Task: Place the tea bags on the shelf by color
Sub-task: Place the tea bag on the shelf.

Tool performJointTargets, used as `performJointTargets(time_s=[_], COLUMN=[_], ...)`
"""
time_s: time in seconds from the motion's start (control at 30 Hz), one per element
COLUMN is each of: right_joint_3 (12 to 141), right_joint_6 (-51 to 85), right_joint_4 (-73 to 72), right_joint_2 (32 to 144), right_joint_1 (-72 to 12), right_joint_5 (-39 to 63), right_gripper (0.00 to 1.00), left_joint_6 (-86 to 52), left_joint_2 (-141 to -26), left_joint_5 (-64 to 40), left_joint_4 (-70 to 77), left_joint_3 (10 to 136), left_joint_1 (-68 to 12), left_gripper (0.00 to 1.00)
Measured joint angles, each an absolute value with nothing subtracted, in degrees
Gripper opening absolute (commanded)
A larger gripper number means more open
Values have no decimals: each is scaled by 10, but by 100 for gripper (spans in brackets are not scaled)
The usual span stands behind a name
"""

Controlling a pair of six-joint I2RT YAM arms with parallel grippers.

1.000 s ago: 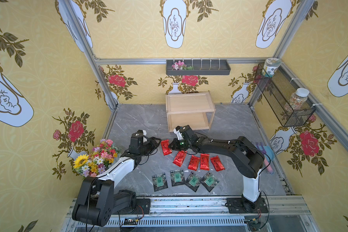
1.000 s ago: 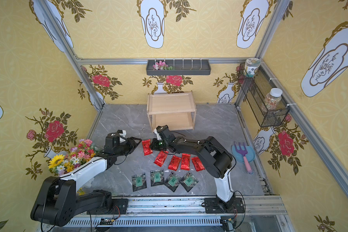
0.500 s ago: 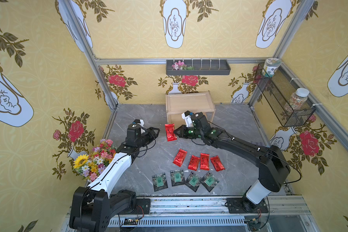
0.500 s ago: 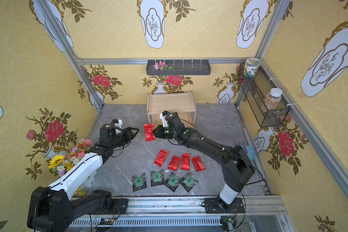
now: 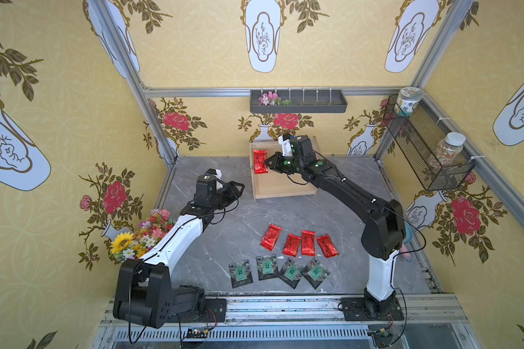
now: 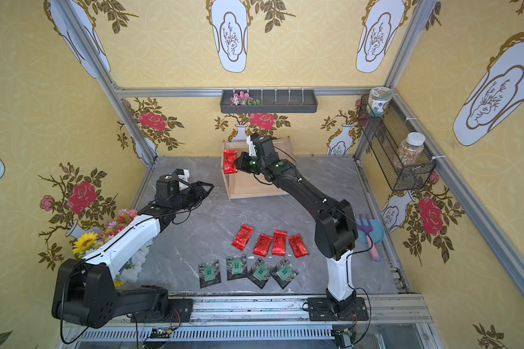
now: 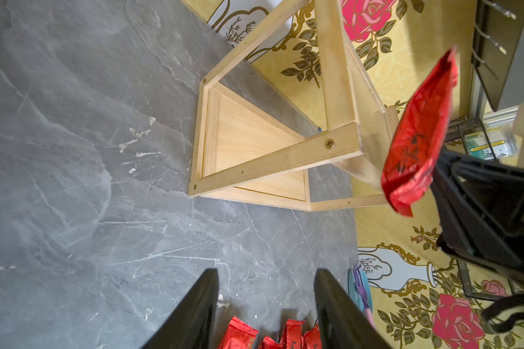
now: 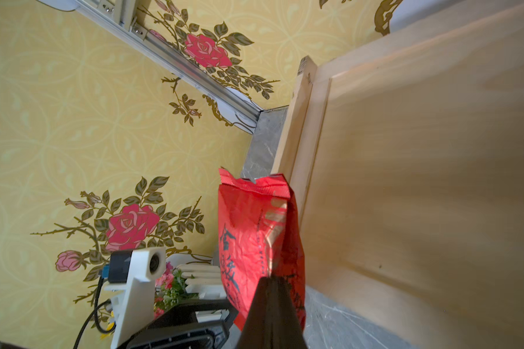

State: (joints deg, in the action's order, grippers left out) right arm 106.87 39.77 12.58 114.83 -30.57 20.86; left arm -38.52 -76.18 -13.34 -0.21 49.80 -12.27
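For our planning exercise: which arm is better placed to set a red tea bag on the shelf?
Right: the right gripper holds a red tea bag at the shelf edge; the left gripper is open, empty.

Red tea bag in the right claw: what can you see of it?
The red tea bag is a shiny, crinkled oblong foil sachet with dark script and a crimped end. It hangs on end, pinched near one edge by the shut right claw, by a top corner of the wooden shelf; whether they touch is unclear.
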Motion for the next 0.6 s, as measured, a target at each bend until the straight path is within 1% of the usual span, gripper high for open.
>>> performJointTargets(time_s=[0.2,0.37,0.6], right_joint_3=[1161,1195,1210], right_joint_6=[389,387,385], right_joint_4=[163,183,197], right_joint_2=[1213,1239,1251], right_joint_1=[-291,-291,-293], right_joint_5=[207,207,208], right_gripper=[9,12,25], left_joint_6=[-379,-375,-374], left_joint_2=[-782,-786,-790], left_joint_5=[-142,-147,-152], left_joint_4=[0,3,8], left_joint_3=[498,498,498], left_joint_1=[-123,-123,-123], left_gripper=[57,58,58])
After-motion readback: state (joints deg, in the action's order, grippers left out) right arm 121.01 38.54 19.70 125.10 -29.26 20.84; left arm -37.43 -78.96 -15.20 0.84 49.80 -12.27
